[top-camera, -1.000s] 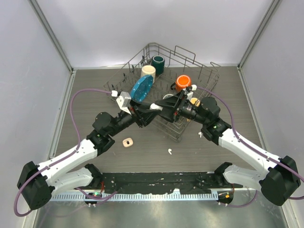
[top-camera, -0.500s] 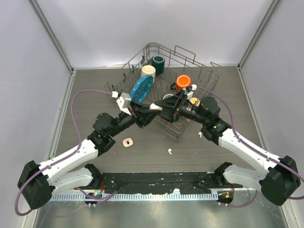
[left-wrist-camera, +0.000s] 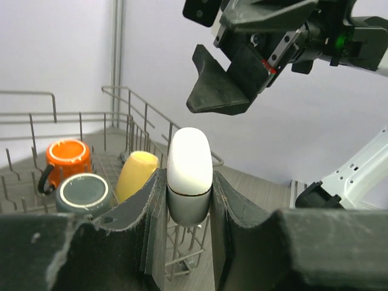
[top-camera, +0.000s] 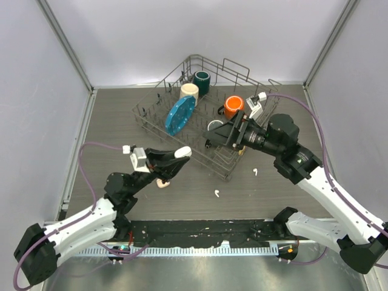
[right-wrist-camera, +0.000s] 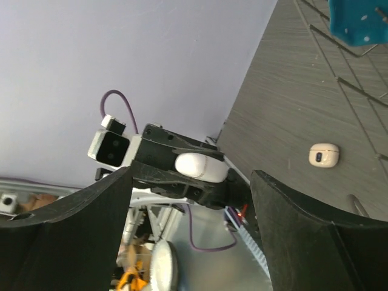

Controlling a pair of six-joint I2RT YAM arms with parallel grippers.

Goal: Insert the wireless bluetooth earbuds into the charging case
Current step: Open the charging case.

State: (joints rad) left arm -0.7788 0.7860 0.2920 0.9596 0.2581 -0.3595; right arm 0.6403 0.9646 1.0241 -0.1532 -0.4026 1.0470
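A closed white charging case [left-wrist-camera: 190, 157] is being clamped by the left pincer [left-wrist-camera: 189, 182] while the empty, wide-open right pincer [right-wrist-camera: 193, 176] is being held opposite; white earbuds [top-camera: 216, 194] are being left lying on the table [top-camera: 109, 121], so lid-opening seems next.

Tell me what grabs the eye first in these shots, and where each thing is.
The left claw, at the near left, is shut on a white oval charging case, pointing it toward the open right claw facing it. Behind them a wire dish rack fills the far centre, holding a blue plate and an orange mug. Two tiny white earbuds lie loose on the table in front of the rack.
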